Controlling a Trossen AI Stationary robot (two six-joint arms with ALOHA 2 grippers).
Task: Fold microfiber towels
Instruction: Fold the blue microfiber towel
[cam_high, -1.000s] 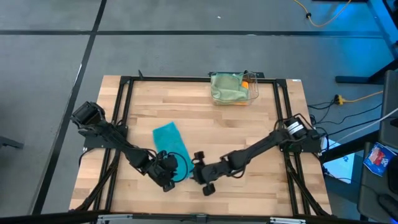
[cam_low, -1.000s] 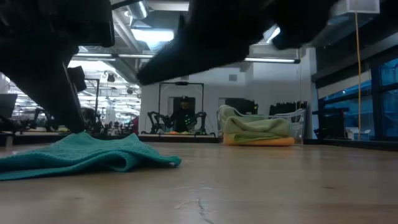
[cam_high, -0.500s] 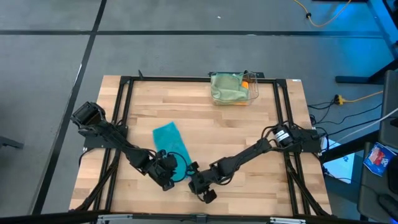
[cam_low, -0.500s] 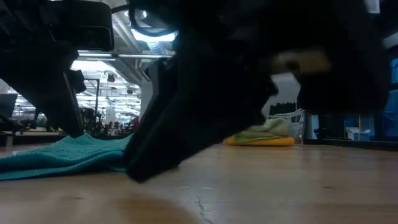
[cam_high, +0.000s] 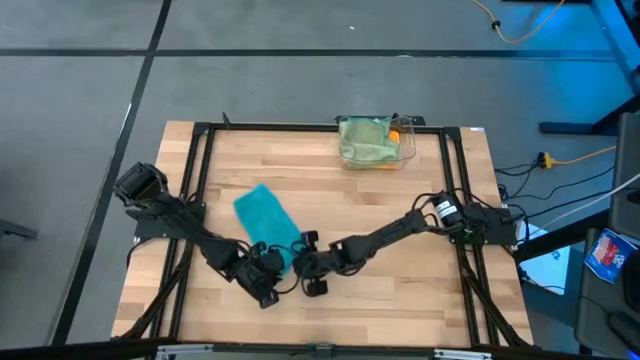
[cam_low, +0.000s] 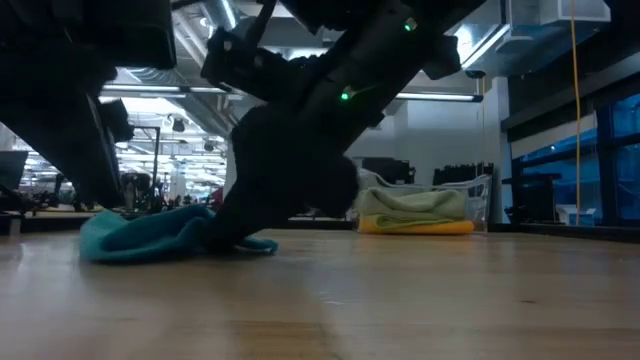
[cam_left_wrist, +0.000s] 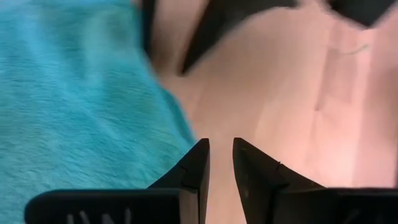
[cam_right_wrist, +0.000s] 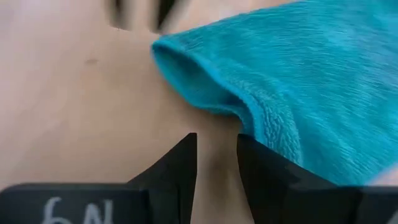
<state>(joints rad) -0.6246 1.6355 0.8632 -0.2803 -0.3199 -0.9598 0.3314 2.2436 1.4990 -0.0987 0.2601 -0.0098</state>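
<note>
Left gripper (cam_high: 268, 272): lower left of centre in the high view, fingers narrowly apart, grasping nothing, beside the towel's edge.
Teal towel (cam_high: 266, 219): centre-left of table (cam_high: 400, 300).
Right gripper (cam_high: 303, 266): fingers slightly parted, empty, at the towel's corner.
Bin (cam_high: 375, 142): top centre.

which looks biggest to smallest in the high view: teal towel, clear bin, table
1. table, by far the largest.
2. and 3. teal towel and clear bin: they look about alike, and the hands cover the towel's near end, so no ranking.

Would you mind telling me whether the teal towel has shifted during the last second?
Yes. In the high view the teal towel has swung and slid toward the table's left rail.
</note>
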